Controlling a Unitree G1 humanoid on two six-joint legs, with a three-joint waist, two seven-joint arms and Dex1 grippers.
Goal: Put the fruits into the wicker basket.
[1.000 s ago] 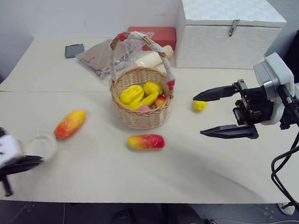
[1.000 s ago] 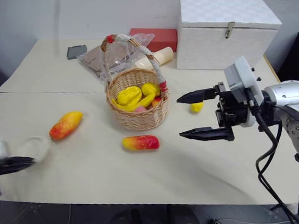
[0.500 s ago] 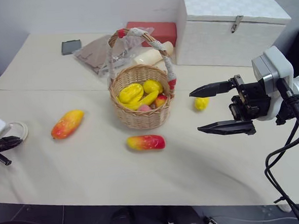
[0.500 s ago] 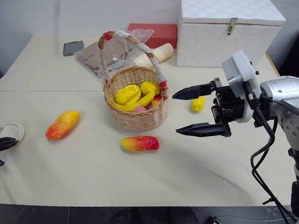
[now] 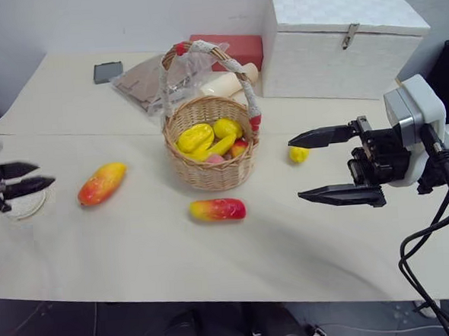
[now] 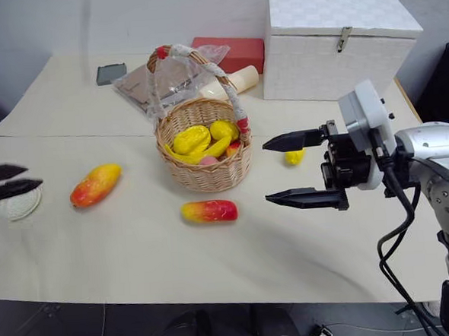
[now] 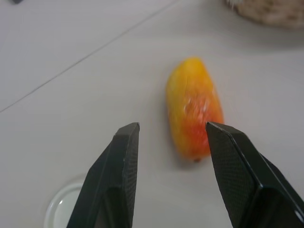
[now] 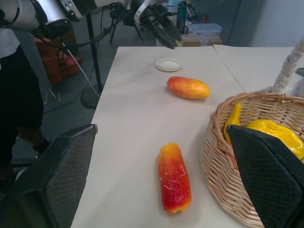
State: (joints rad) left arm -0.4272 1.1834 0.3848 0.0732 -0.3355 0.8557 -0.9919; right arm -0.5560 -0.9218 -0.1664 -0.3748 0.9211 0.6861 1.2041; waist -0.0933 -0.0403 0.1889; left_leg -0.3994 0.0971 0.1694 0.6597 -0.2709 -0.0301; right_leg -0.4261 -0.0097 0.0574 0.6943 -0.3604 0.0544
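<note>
Left eye view: three fruits were seen lying on the surface [image 5: 139, 264] around the wicker basket [image 5: 211, 150], which held more. Left gripper [image 5: 27, 176] and right gripper [image 5: 327, 165] were open, empty.

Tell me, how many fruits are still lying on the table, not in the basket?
3: a mango near the left gripper, another mango before the wicker basket, a lemon beside the right gripper.
</note>
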